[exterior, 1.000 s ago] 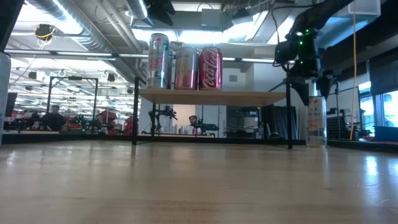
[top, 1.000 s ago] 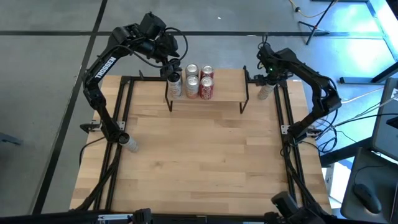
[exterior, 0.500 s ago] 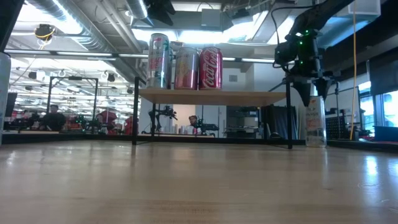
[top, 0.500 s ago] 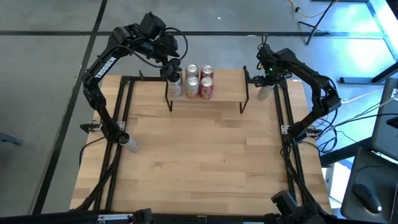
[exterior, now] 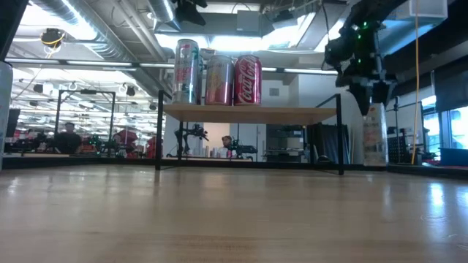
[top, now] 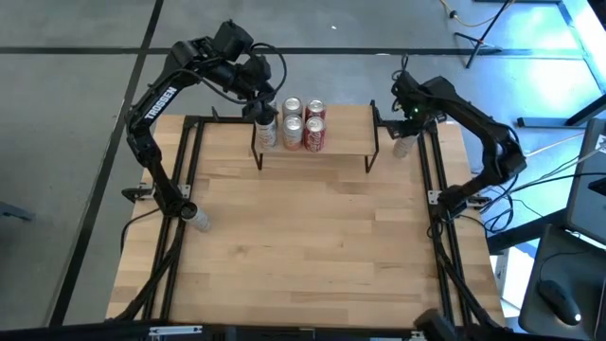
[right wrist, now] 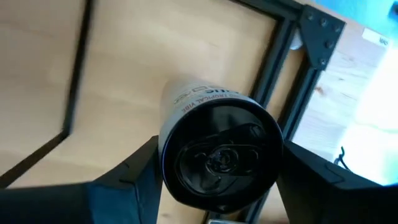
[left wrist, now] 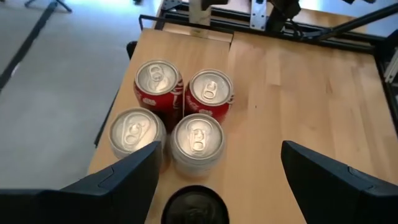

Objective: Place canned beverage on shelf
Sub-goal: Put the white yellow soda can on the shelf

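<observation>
Five cans (left wrist: 177,118) stand on the shelf (top: 343,135); left fingers (left wrist: 134,177) spread, right fingers (right wrist: 134,171) grip a sixth can (right wrist: 214,140).

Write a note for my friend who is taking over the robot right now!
Left claw: open above the dark-topped can on the shelf's left end.
Right claw: shut on a pale can just right of the shelf.
Done: four other cans stand beside the dark-topped one.
Left: set the pale can on the shelf's bare right half.
</observation>
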You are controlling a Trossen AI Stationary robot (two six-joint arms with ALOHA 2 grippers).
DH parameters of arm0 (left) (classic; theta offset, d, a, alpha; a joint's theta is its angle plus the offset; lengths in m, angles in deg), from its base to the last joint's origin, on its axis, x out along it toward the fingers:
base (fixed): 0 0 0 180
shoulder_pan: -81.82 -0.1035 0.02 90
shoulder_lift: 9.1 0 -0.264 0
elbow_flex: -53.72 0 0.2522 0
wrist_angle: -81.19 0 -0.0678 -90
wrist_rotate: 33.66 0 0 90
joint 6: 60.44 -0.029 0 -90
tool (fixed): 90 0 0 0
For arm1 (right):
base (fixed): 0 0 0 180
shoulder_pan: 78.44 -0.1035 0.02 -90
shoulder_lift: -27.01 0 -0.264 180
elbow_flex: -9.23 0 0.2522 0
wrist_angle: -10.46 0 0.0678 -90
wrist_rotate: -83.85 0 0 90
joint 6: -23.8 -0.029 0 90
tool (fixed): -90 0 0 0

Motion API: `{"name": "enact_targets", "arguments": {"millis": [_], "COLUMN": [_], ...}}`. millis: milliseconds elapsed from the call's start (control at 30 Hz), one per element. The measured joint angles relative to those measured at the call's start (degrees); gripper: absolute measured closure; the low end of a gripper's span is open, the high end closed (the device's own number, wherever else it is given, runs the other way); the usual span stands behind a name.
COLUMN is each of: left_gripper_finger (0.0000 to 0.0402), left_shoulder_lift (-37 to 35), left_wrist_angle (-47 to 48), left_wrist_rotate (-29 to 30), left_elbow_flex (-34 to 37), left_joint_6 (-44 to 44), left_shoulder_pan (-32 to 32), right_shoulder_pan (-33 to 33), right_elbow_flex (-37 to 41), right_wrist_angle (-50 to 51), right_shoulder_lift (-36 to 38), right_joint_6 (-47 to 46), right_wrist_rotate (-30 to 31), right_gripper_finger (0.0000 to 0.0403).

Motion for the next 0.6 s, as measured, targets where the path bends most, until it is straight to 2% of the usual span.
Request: {"name": "enact_targets", "arguments": {"millis": [233, 600], "left_gripper_finger": [0.0085, 0.0085], "left_shoulder_lift": [0.00, 0.00], "left_wrist_angle": [0.54, 2.52], "left_wrist_rotate": [2.18, 12.48], "left_elbow_flex": [0.00, 0.00], "left_joint_6": [5.91, 16.41], "left_shoulder_pan": [2.32, 10.12], "right_shoulder_pan": [-8.88, -22.17], "right_elbow_flex": [-0.04, -0.09], "right_wrist_angle": [3.18, 5.09], "right_shoulder_lift": [4.32, 11.23], "right_joint_6": [-2.19, -2.73], "right_wrist_rotate": [-0.21, -0.75], "right_gripper_finger": [0.0169, 0.0171]}}
